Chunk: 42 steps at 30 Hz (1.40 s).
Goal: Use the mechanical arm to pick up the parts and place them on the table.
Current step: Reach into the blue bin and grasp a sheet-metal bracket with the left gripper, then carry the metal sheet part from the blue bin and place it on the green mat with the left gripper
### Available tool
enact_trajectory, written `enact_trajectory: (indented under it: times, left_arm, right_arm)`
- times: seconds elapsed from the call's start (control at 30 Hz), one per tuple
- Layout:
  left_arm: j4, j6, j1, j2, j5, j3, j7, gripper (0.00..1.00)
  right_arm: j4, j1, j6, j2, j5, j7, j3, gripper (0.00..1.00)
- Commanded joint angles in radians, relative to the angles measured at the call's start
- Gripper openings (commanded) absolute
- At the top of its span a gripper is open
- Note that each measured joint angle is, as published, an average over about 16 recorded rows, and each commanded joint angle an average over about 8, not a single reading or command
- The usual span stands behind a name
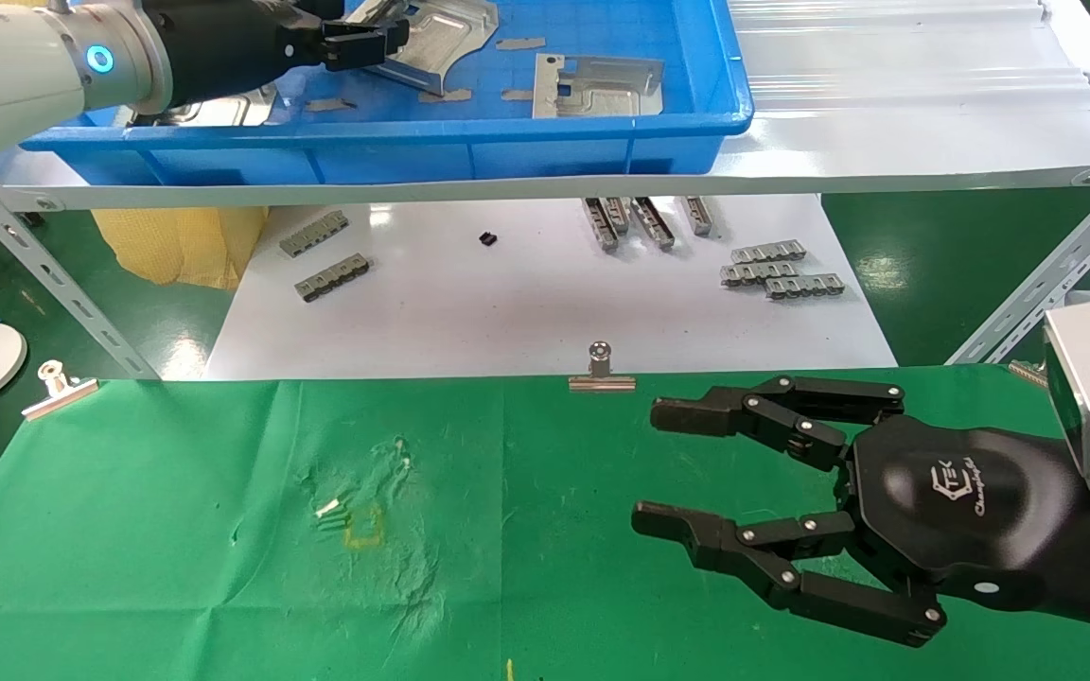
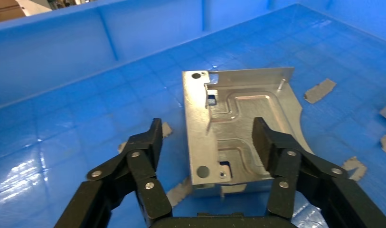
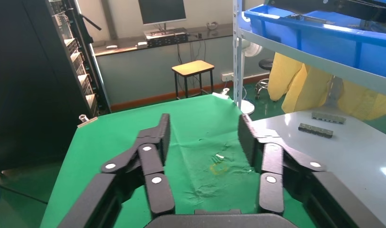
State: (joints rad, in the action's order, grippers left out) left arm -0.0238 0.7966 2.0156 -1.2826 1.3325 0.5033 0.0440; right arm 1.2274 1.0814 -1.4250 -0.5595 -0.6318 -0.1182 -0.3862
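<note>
Plate (image 2: 238, 130) lies flat in the blue tray (image 1: 507, 142) at twelve o'clock between the left gripper's (image 2: 207, 137) wide-spread fingers; stiff, light, slick sheet metal, probably best pinched across its opposite edges.

Three cameras: one high on the head, one on each wrist.

The head view looks forward and down from above the desk (image 1: 176, 530), taking in the blue tray (image 1: 394, 142) on the shelf beyond it. The left wrist view sits close inside that tray (image 2: 62, 57), facing along its own pincer (image 2: 207, 137) at the tray floor, so it shares the tray with the head view. The right wrist view hangs low over the desk (image 3: 195, 123), looking past its pincer (image 3: 202, 130) across the cloth toward the room, with the tray (image 3: 324, 33) above; it shares desk and tray with the head view.
</note>
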Motion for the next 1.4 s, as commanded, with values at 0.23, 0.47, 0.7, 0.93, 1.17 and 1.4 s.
enact_trajectory:
  times: [0.23, 0.47, 0.7, 0.93, 1.17, 1.4]
  left_arm:
    - [0.005, 0.017, -0.010, -0.001, -0.014, -0.010, -0.019, 0.00]
    - [0.007, 0.020, -0.011, 0.002, -0.021, -0.015, -0.033, 0.00]
    - [0.004, 0.030, -0.009, 0.010, -0.035, -0.025, -0.047, 0.00]
    - [-0.016, 0.120, 0.001, 0.040, -0.059, -0.040, -0.071, 0.00]
    - [-0.043, 0.304, 0.006, 0.096, -0.089, -0.059, -0.106, 0.00]
    - [-0.074, 0.566, 0.003, 0.163, -0.126, -0.078, -0.159, 0.00]
  right_arm:
    - [0.000, 0.000, 0.000, 0.000, 0.000, 0.000, 0.000, 1.00]
    - [0.000, 0.000, 0.000, 0.000, 0.000, 0.000, 0.000, 1.00]
    - [0.000, 0.000, 0.000, 0.000, 0.000, 0.000, 0.000, 1.00]
    - [0.000, 0.000, 0.000, 0.000, 0.000, 0.000, 0.000, 1.00]
    - [0.000, 0.000, 0.000, 0.000, 0.000, 0.000, 0.000, 1.00]
    - [0.000, 0.000, 0.000, 0.000, 0.000, 0.000, 0.000, 1.00]
